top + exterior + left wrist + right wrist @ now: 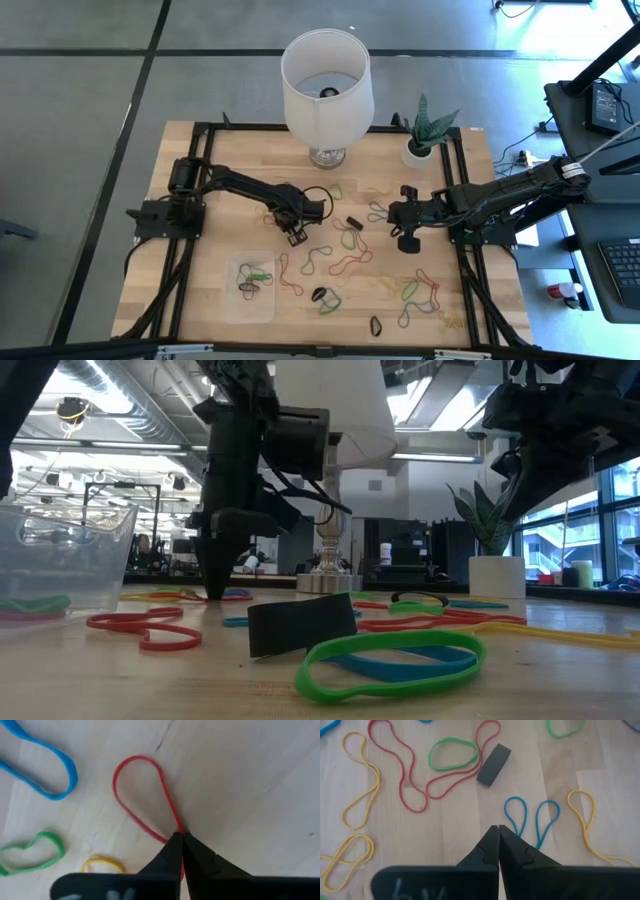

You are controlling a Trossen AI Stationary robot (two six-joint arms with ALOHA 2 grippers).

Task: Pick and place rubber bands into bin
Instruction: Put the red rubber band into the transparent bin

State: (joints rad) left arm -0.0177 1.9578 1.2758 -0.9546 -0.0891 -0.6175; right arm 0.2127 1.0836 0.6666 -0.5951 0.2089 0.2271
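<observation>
The left gripper (180, 837) is clamped on a thin red rubber loop (142, 795) lying flat ahead of its tips. The clear plastic bin (232, 305) sits nearby. Such a thin pinch could slip when lifted.

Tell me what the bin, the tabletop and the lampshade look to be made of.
Bin: clear glossy plastic, apparently; the bands inside and the wood beneath show through its walls. Tabletop: pale wood with a matte finish, going by the visible grain and plank seams. Lampshade: white and matte, possibly fabric or paper; the look leaves that open.
</observation>
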